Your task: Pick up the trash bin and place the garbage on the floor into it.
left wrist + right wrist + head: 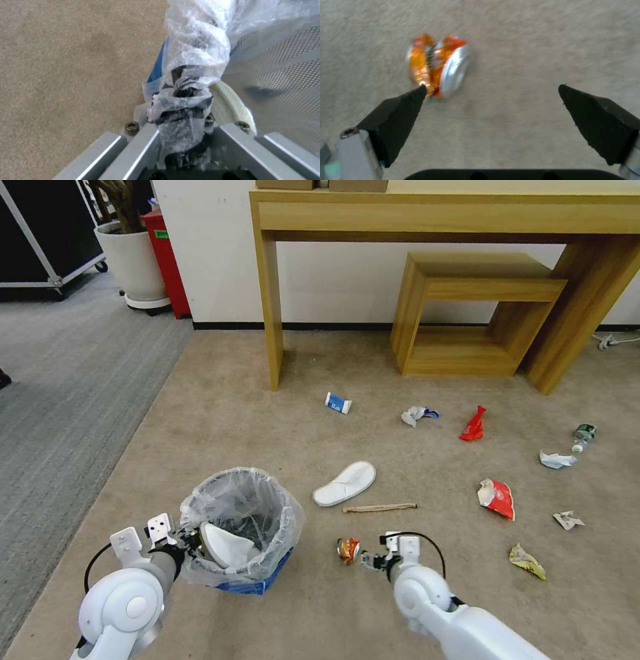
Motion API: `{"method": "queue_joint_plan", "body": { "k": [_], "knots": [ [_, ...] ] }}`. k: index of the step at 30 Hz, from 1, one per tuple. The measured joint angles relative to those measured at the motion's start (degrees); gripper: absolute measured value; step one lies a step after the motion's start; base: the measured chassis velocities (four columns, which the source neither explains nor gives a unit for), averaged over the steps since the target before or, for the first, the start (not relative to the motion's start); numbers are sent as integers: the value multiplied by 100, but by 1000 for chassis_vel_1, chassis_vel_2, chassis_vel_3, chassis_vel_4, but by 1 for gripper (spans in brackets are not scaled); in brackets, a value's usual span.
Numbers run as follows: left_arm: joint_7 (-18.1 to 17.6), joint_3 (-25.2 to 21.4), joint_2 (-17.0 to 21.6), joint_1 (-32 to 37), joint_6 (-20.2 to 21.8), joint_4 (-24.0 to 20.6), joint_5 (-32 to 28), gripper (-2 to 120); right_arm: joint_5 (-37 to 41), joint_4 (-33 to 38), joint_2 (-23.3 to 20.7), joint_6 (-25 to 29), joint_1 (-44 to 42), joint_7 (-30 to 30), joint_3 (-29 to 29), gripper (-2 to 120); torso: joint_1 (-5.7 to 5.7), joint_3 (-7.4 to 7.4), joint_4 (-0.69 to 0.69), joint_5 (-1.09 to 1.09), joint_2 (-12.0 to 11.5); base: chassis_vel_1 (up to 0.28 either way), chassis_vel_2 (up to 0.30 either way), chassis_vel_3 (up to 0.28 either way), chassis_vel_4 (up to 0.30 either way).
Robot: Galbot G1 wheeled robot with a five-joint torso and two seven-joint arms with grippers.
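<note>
The left gripper (185, 540) has its fingers pinched on the bag-wrapped rim of the trash bin (257, 580), on the side nearest the grey carpet strip; in the left wrist view the crinkled plastic (186, 105) is bunched tight between them. The bin sits low toward the near edge of the beige carpet (220, 407), and one white slipper (227, 547) lies inside it against the liner.

The right gripper (363, 560) hovers low over the carpet with its fingers (400, 112) spread wide. The crushed can (436, 65), orange and silver, lies just off the tip of one finger rather than between the two.

The rest of the garbage is strewn across the carpet toward the wooden console (440, 220) by the far wall: a second slipper (345, 483) with a wooden stick (380, 507) just beside it, a red wrapper (473, 425), a red-and-white packet (497, 498), crumpled white paper (555, 460), and a small bottle (583, 433) near the right edge.
</note>
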Motion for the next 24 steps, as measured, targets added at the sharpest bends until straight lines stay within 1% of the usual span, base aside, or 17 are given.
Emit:
{"method": "queue_joint_plan", "body": {
  "k": [3, 8, 11, 16, 24],
  "knots": [
    [12, -3, 1, 5, -9, -5, 3, 0, -111, -186, 211, 76, 64, -135, -77, 100, 0, 0, -1, 0, 0, 0, 0, 0, 0],
    [14, -6, -3, 4, -19, -6, 5, 0, -174, -322, 421, 127, 123, -252, -114, 100, 0, 0, 0, 0, 0, 0, 0, 0, 0],
    [29, -9, -18, 41, -39, -6, 39, 0, -302, -620, 649, 228, 222, -408, -188, 100, 0, 0, 0, 0, 0, 0, 0, 0, 0],
    [42, -27, -16, 75, -48, -27, 62, 0, -376, -846, 811, 292, 287, -460, -211, 100, 0, 0, 0, 0, 0, 0, 0, 0, 0],
    [44, -45, -12, 106, -61, -23, 79, 0, -447, -1069, 901, 375, 369, -525, -188, 100, 0, 0, 0, 0, 0, 0, 0, 0, 0]
  ]
}}
